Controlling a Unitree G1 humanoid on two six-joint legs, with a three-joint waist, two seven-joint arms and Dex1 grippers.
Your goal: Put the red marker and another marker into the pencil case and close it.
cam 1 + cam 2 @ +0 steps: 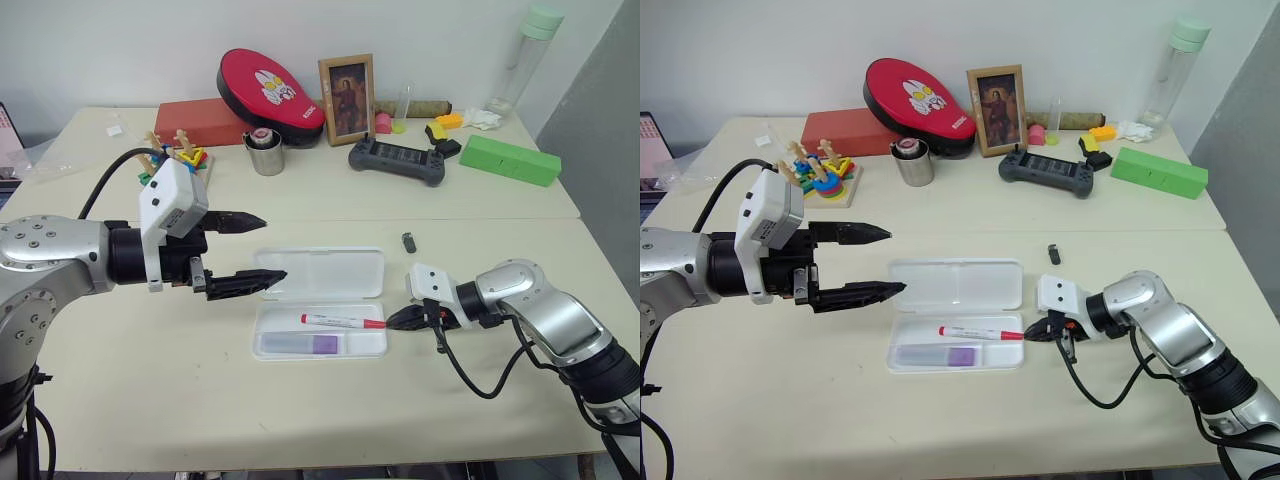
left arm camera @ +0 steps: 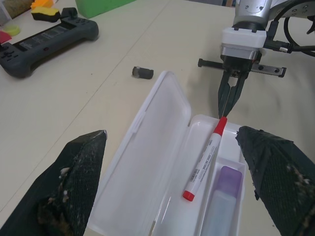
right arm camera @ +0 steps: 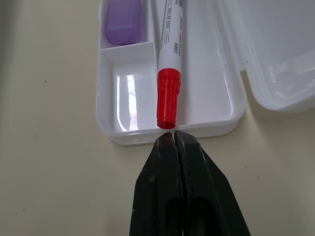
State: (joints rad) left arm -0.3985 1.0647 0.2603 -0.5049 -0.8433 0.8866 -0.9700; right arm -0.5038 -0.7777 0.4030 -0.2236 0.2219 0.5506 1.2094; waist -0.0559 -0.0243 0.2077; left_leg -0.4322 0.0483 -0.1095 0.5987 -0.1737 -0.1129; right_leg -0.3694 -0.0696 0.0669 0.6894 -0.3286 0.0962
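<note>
A pale cream worktop (image 1: pixel 330 205) stands against a white wall, its far edge crowded with a red box (image 1: pixel 200 121), a red oval pouch (image 1: pixel 268 92), a framed picture (image 1: pixel 347 98), a metal cup (image 1: pixel 266 152), a black game controller (image 1: pixel 396 161), a green box (image 1: pixel 509 159) and a clear bottle (image 1: pixel 526 58). A small black cap (image 1: pixel 408 241) lies alone mid-worktop. The case (image 1: pixel 320 303) lies open toward the near edge, lid flat toward the far side. The red marker (image 1: pixel 343 321) rests slantwise in the tray's long compartment; the purple marker (image 1: pixel 312 344) sits in the compartment along the tray's near side. The right pincer (image 3: pixel 174 135), clenched with nothing in it, points at the red marker's red end, tips at the case's right rim, seemingly touching it. The left pincer (image 1: pixel 260 249), released and wide, hovers just off the case's left end.
</note>
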